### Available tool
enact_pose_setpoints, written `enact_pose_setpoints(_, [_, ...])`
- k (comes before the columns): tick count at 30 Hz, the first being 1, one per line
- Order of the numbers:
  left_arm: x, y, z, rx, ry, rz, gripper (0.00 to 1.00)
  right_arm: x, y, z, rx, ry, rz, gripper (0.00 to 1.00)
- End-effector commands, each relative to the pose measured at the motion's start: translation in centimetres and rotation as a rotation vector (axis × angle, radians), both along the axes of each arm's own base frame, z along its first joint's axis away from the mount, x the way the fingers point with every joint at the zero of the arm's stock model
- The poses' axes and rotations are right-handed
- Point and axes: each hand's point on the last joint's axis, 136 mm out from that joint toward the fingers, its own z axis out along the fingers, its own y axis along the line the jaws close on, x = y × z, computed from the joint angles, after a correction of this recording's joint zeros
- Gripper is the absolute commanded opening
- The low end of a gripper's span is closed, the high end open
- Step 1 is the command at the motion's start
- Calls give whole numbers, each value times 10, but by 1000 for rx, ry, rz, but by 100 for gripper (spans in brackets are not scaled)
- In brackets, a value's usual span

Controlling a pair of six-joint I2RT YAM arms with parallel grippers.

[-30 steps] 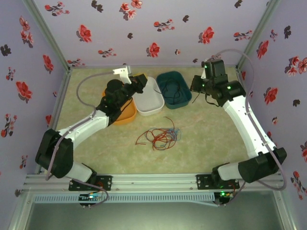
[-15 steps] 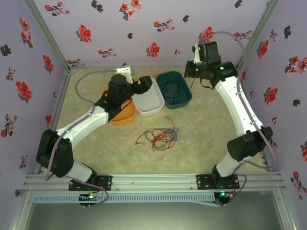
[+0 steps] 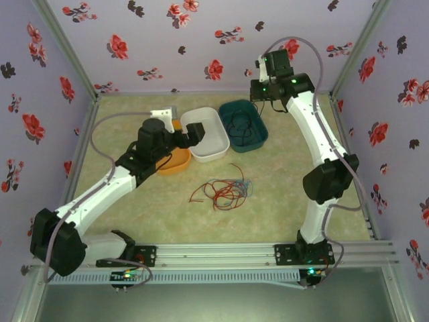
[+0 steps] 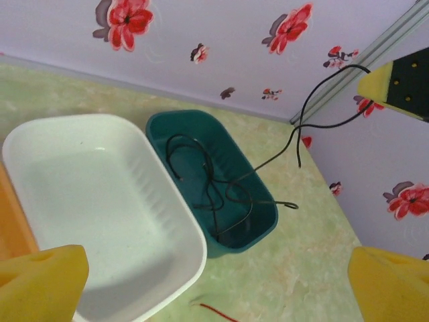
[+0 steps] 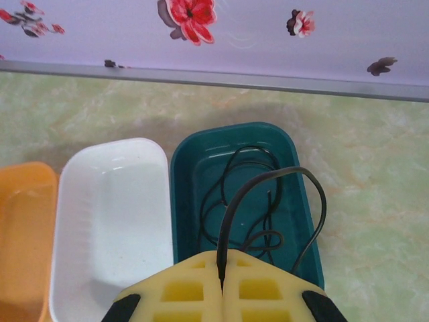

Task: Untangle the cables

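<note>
A tangle of red and blue cables (image 3: 225,190) lies on the table in the middle. A black cable (image 5: 231,208) is coiled in the teal tray (image 5: 179,201), and one strand rises in a loop to my right gripper (image 5: 222,285), which is shut on it above the tray's near end. From above, the right gripper (image 3: 261,94) hangs over the teal tray (image 3: 263,138). My left gripper (image 4: 214,298) is open with nothing between its yellow fingers (image 4: 40,282), well above the near corner of the white tray (image 4: 100,194). A red cable end (image 4: 218,311) lies below it.
Three trays stand side by side at the back: orange (image 3: 175,163), white (image 3: 216,146) and teal. The white tray holds nothing. Flowered walls close in the back and both sides. Open table lies around the tangle.
My left gripper has opened wide and drawn back toward the near left. My right arm has swung to the back left over the teal tray, still pinching the black cable.
</note>
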Motion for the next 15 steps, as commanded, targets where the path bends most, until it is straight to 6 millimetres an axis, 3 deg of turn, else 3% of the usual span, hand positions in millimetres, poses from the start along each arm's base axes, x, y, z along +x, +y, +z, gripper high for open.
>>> enact_pose_setpoints(1, [-6, 13, -7, 38, -6, 25, 100, 10, 1, -9, -47, -9, 41, 0])
enact_pose_setpoints(15, [-9, 18, -22, 54, 7, 36, 100, 27, 26, -90, -210, 103, 152, 0])
